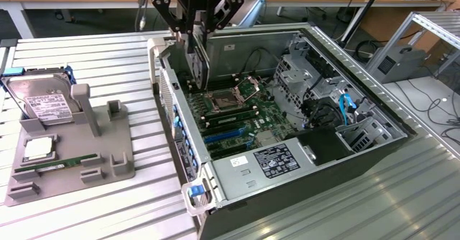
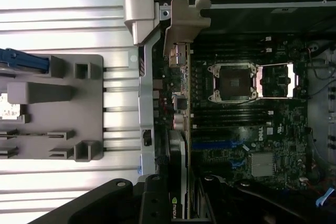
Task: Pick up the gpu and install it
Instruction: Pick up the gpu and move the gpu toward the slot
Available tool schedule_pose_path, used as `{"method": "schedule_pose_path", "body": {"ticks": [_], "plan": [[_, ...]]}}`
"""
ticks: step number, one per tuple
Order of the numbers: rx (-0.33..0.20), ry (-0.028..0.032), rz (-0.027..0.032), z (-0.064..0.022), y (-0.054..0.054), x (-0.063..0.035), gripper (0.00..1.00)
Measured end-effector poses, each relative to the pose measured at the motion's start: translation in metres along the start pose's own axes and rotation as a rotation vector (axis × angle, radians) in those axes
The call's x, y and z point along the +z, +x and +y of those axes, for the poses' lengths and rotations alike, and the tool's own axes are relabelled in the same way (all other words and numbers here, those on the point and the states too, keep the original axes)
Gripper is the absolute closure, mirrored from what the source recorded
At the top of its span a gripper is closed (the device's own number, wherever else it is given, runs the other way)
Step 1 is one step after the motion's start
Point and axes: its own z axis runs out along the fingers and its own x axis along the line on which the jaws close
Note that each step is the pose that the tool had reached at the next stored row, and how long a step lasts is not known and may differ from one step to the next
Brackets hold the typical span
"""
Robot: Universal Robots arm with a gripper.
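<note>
My gripper (image 1: 195,27) is shut on the gpu (image 1: 195,62), a thin dark card that hangs on edge, straight down from the fingers. The card's lower end is inside the open computer case (image 1: 345,51), over the motherboard (image 1: 248,119) and close to the case's rear wall on the exterior view's left, beside the open CPU socket (image 1: 230,96). In the wrist view the gpu (image 2: 178,171) shows edge-on between the gripper's (image 2: 178,208) dark fingers. It runs along the motherboard (image 2: 247,129) edge near the rear ports, with the CPU socket (image 2: 231,82) off to one side.
A grey parts holder (image 1: 107,154) lies on the slatted table at the exterior view's left. It carries a silver hard drive (image 1: 43,103), a small square chip (image 1: 37,149) and a green memory stick (image 1: 61,164). Drive cages and cables (image 1: 337,111) fill the case's right side.
</note>
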Motion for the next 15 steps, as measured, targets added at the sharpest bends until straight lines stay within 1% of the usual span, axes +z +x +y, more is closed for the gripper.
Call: {"method": "schedule_pose_path", "body": {"ticks": [7,10,15], "plan": [[0.000,0.0012,0.0011,-0.0017,-0.009,0.0074,0.73],[0.000,0.0022,0.0017,-0.0023,-0.016,0.0121,0.73],[0.000,0.0039,0.0023,-0.0028,-0.023,0.0168,0.73]]}}
